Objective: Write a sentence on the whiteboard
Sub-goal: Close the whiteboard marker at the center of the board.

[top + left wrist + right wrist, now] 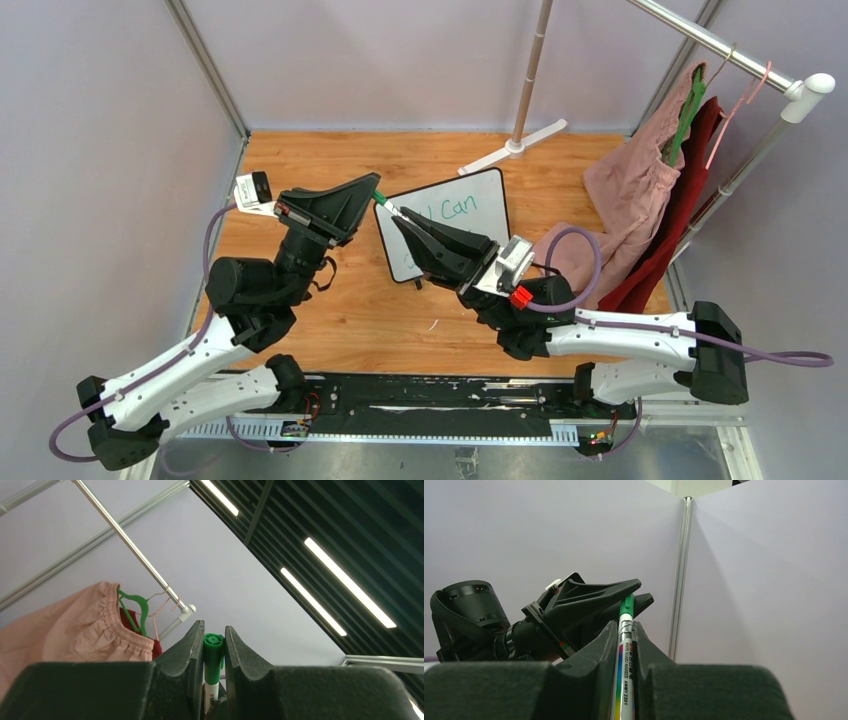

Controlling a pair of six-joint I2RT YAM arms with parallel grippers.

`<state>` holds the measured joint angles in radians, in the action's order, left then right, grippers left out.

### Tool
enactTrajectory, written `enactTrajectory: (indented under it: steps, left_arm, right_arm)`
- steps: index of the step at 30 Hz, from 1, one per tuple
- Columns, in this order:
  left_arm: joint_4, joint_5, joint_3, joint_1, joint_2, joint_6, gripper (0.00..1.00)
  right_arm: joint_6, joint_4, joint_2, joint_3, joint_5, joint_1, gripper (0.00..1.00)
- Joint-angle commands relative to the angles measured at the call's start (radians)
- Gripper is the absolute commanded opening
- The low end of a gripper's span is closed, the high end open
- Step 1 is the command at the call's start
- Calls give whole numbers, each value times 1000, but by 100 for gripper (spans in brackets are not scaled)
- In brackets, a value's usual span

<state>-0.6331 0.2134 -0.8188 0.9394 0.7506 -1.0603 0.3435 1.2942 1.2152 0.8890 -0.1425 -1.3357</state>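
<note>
The whiteboard (480,235) lies tilted on the wooden table, behind the grippers. Of the sentence I can read only the green word "Can" (456,207); my right gripper hides the rest. A green-capped whiteboard marker (388,205) spans between both grippers above the board's left corner. My left gripper (372,192) is shut on its green cap (213,650). My right gripper (398,218) is shut on the white barrel (625,670). In the right wrist view the cap end (626,607) runs into the left gripper's fingers (594,597).
A clothes rack at the right carries a pink garment (635,185), a red one (690,190) and a green hanger (685,120). A white stand base (515,147) sits behind the board. The wooden table (340,320) has walls on three sides.
</note>
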Motion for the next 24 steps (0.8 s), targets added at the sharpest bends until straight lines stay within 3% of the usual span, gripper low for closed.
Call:
enactTrajectory:
  steps: [1, 24]
  left_arm:
    - [42, -77, 29, 65, 41, -18, 0]
    - [46, -19, 31, 274, 135, 30, 0]
  right_arm:
    - [31, 22, 38, 47, -41, -10, 0]
    - [77, 24, 118, 120, -112, -10, 0]
